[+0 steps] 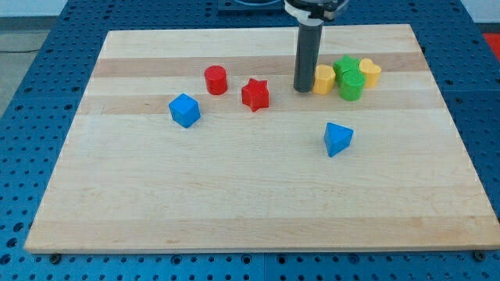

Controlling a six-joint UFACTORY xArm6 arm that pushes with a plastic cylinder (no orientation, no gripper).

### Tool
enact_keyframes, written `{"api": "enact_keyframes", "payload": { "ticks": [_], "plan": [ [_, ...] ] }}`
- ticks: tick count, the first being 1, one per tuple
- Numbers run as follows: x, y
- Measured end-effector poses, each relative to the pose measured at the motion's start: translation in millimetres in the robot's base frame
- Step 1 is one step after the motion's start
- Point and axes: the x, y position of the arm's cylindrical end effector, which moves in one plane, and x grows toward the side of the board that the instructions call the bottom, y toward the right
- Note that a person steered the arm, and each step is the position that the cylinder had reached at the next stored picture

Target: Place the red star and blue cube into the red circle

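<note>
Pale wood table [258, 211] with a handful of blocks on it, and going left to right: the blue cube [184, 110] sits out at about 9 o'clock from board centre, the red circle [216, 80] (a short red cylinder) is just up at its 1 o'clock, and the red star [255, 94] is near the circle, at its 4 o'clock. None of the three touch. Then comes my tip [302, 89], right up against a yellow block [324, 79] at its 3 o'clock — can't tell if it's actually touching. That yellow one is bunched with a green star-ish block [346, 65], a green cylinder [351, 86] and another yellow block [369, 72]. A blue wedge-shaped block [337, 138] sits alone at about 5 o'clock from the tip.

No gripper here, just the rod, so nothing to open or shut.

My read: no step is done yet — star and cube are both apart from the circle. The star looks like the easier first job. The tip is already at its 3 o'clock side, with clear board between, so a push toward 10 o'clock should do it, gently, or the circle gets shoved. The cube then needs the tip brought round to its 7 o'clock. The yellow-green bunch is the only clutter, and it's behind the tip.
</note>
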Motion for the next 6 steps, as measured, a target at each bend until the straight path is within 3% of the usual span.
{"api": "enact_keyframes", "payload": {
  "ticks": [3, 4, 6],
  "plan": [
    [-9.4, 41.1],
    [-9.4, 27.0],
    [34.2, -27.5]
  ]
}}
